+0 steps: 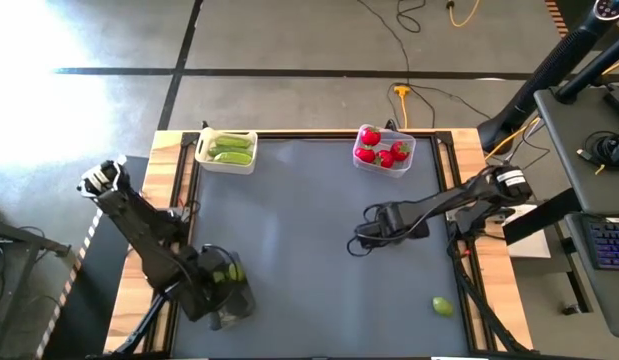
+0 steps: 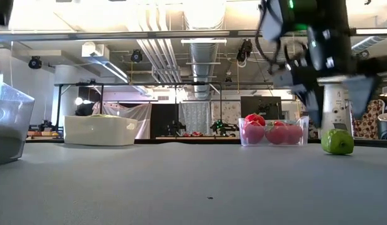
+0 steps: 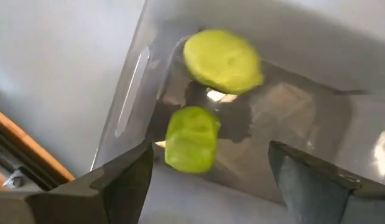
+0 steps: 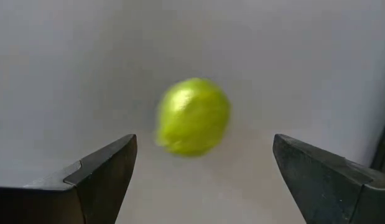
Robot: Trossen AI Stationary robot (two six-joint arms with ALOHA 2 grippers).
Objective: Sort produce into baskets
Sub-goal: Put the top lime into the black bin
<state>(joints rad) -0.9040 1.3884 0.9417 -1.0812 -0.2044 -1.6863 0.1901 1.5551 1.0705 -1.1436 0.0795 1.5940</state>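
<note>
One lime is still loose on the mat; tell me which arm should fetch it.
Right. The lime-green fruit lies on the right arm's side, framed between the open right gripper. The left gripper hovers open over a clear tub.

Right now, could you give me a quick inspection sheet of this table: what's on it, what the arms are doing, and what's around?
Surface: grey mat on a wooden table.
Job's things: white tub holds cucumbers; clear tub holds strawberries; another clear tub holds two lime-green fruits; one loose green fruit lies on the mat.
Clutter: nothing seen.
Grippers: left gripper open over the tub of lime-green fruits; right gripper open, the loose fruit ahead of it.
Cables: black and yellow leads on the floor beyond the table.
Surroundings: desk with a keyboard beside the table.
</note>
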